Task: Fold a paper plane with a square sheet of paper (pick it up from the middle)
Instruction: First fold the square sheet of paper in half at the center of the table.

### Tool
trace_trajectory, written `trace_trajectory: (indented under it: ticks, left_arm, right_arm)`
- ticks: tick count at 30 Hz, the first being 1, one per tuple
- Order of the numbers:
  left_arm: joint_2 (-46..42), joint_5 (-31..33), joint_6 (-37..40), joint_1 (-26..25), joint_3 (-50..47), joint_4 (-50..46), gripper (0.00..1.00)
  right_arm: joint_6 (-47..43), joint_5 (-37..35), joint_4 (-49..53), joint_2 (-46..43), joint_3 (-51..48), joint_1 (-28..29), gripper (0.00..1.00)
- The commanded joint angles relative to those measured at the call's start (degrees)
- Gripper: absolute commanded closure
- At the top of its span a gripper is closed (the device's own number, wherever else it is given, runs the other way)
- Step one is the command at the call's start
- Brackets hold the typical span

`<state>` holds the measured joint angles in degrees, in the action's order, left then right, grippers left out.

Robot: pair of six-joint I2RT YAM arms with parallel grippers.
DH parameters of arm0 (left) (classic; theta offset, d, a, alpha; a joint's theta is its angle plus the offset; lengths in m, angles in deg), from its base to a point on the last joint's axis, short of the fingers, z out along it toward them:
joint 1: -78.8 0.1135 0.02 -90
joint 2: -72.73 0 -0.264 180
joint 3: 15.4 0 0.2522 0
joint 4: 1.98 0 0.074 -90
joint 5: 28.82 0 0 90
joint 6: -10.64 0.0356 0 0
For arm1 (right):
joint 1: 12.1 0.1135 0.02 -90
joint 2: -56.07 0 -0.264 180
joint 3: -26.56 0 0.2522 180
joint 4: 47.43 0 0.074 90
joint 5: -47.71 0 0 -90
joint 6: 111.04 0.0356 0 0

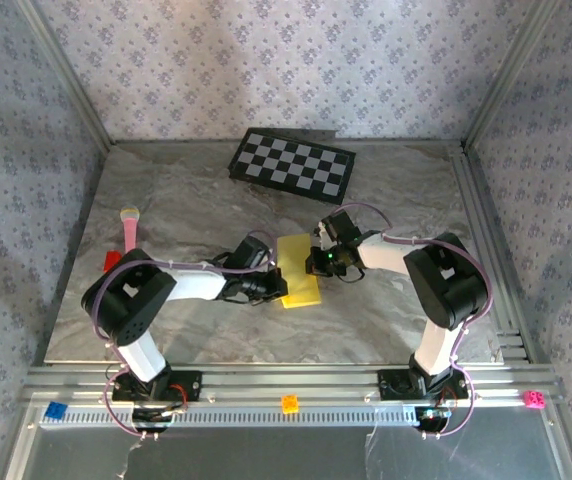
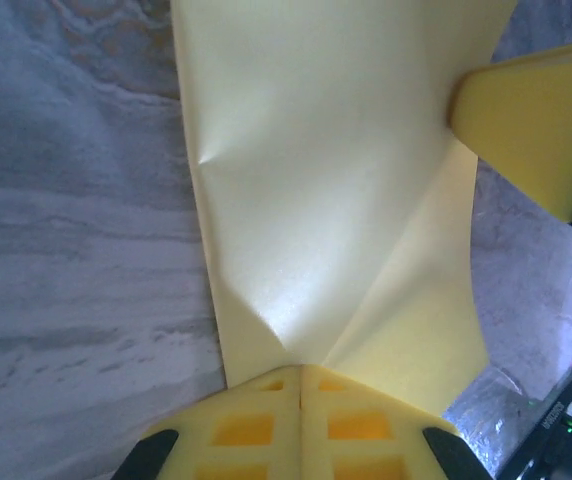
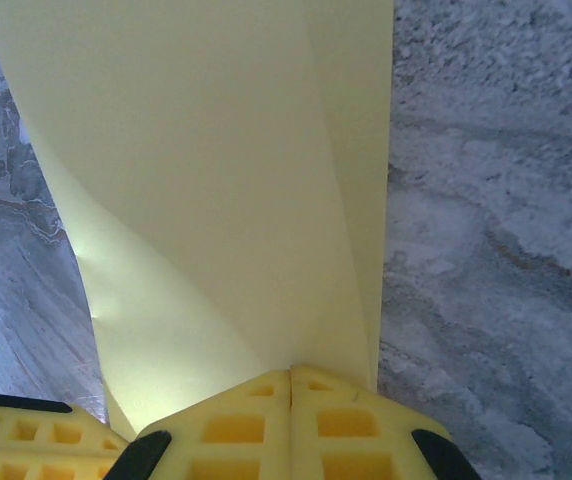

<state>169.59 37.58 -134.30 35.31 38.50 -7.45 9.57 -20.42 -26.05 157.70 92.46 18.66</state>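
The square sheet of paper (image 1: 299,272) is yellow and partly folded over, and it sits mid-table between the two arms. My left gripper (image 1: 278,286) meets its left edge and my right gripper (image 1: 317,262) meets its right edge. In the left wrist view the left gripper (image 2: 301,368) is shut, pinching the paper (image 2: 316,180), and creases fan out from the tips. A yellow finger (image 2: 541,125) of the right gripper shows at upper right. In the right wrist view the right gripper (image 3: 291,372) is shut on the paper (image 3: 216,170), where a folded layer overlaps.
A black-and-white checkerboard (image 1: 292,166) lies at the back of the marble table (image 1: 196,200). A pink stick (image 1: 128,228) and a red block (image 1: 112,261) sit at the left. On the front rail are small orange (image 1: 289,403), blue (image 1: 56,410) and pink (image 1: 534,400) blocks.
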Motion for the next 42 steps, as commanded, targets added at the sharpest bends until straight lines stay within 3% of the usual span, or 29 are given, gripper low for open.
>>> trace_trajectory:
  ticks: [1,10,17,26,42]
  left_arm:
    - [0.3,2.1,1.1,-1.2,-2.6,-2.6,0.99]
    - [-5.4,3.1,2.5,-1.7,0.8,-5.9,0.97]
    - [-2.5,0.4,2.0,-2.0,4.2,-4.0,0.97]
    - [0.5,0.4,1.2,-2.9,-1.1,-1.5,0.97]
    - [-1.7,2.0,5.2,-4.6,-2.3,-7.6,0.97]
  right_arm:
    - [0.4,-6.0,6.9,2.1,-2.8,-0.4,1.00]
    - [0.2,-6.1,7.3,1.7,-2.5,-0.4,1.00]
    - [0.4,-6.2,7.3,1.8,-2.5,-0.4,1.00]
    - [0.5,-6.1,6.8,1.9,-3.1,-0.3,1.00]
    - [0.6,-6.8,6.9,1.1,-4.0,-0.4,1.00]
